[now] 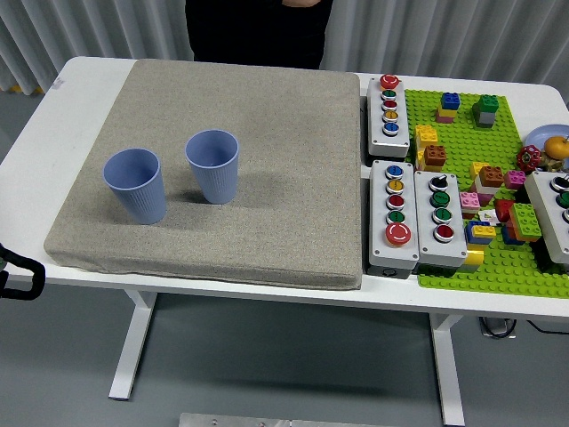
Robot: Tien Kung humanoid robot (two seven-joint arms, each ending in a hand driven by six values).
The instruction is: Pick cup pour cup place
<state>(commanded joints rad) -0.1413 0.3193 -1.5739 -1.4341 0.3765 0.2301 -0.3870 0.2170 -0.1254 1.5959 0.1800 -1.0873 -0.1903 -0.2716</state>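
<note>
Two blue ribbed cups stand upright on the grey mat [267,133]. One cup [135,185] is at the mat's left, the other cup [213,165] a little to its right and further back. They stand apart and I cannot see into them. A small black part of my left hand [20,277] shows at the picture's left edge, below the table's near edge and far from the cups. My right arm is out of view.
Right of the mat are grey button boxes [392,213] [388,116] and a green baseplate [480,267] with several loose bricks. Another button box [553,213] and a bowl of fruit [547,147] sit at the right edge. A person in black [258,31] stands at the far side.
</note>
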